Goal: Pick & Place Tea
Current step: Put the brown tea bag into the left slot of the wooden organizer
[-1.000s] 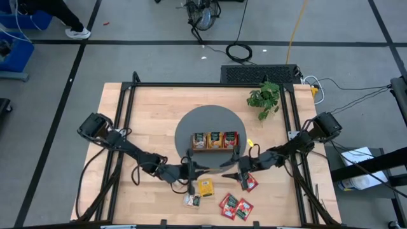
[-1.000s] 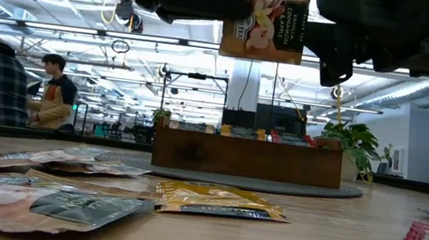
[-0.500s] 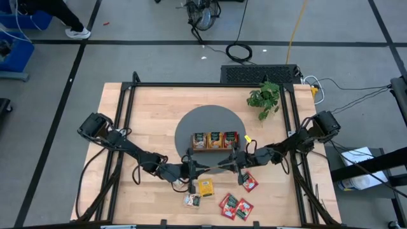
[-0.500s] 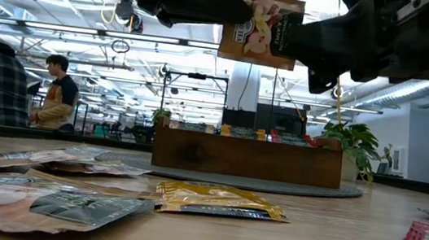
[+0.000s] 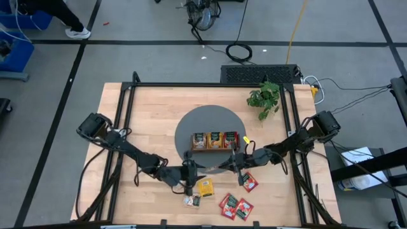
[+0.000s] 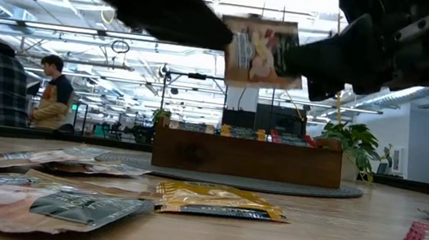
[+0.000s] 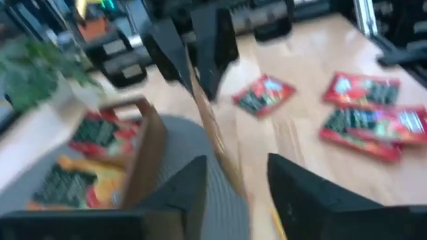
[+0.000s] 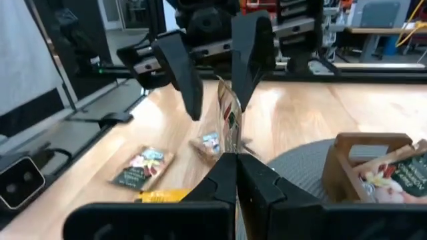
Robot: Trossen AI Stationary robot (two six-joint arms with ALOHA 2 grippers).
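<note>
The right gripper [image 8: 235, 167] is pinched tight on one tan tea sachet [image 6: 259, 53], holding it up in the air near the front edge of the grey mat. The left gripper [image 7: 233, 180] has its fingers apart around the same sachet, not squeezing it

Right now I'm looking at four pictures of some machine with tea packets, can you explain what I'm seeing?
Two robot arms work at a wooden table. One picture looks down from above, one looks level across the tabletop, and two come from cameras on the arms' wrists. Tea sachets lie loose on the wood, and more stand in a wooden tray on a grey mat. Between the arms, one sachet hangs in the air: the right claw is shut on it, while the left claw stands open around it.
</note>
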